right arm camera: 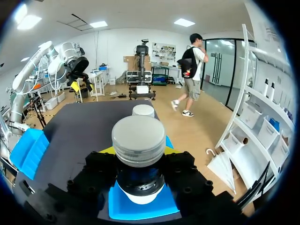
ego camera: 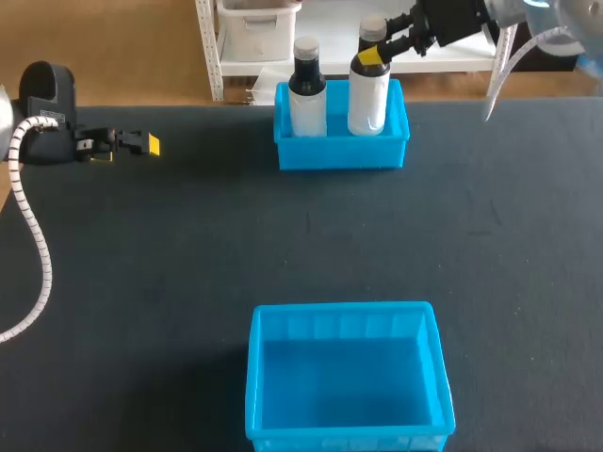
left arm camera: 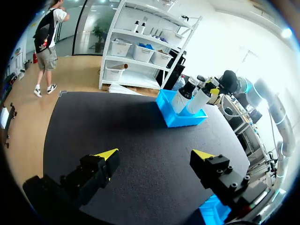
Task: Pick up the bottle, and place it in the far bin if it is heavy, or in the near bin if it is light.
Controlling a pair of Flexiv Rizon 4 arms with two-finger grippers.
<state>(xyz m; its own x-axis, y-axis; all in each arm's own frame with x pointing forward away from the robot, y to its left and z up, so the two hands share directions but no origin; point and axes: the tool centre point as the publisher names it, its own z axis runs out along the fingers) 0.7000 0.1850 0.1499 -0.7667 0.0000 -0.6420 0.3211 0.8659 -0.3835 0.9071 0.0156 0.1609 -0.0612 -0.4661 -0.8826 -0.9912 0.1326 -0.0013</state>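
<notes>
Two white bottles with dark necks stand in the far blue bin (ego camera: 341, 151). My right gripper (ego camera: 377, 52) is shut on the neck of the right-hand bottle (ego camera: 367, 99), whose base is down inside the bin. The other bottle (ego camera: 307, 94) stands free beside it. In the right wrist view the held bottle's grey cap (right arm camera: 138, 138) sits between the fingers of the right gripper (right arm camera: 138, 157), with the second bottle's cap (right arm camera: 143, 111) just ahead. My left gripper (ego camera: 127, 143) stays open at the table's far left, holding nothing. The left wrist view shows the left gripper (left arm camera: 154, 157) over bare mat.
The near blue bin (ego camera: 344, 315) holds nothing and stands at the table's front middle. It also shows beside the gripper in the right wrist view as the near bin (right arm camera: 28, 147). A black mat (ego camera: 188, 245) covers the table between the bins.
</notes>
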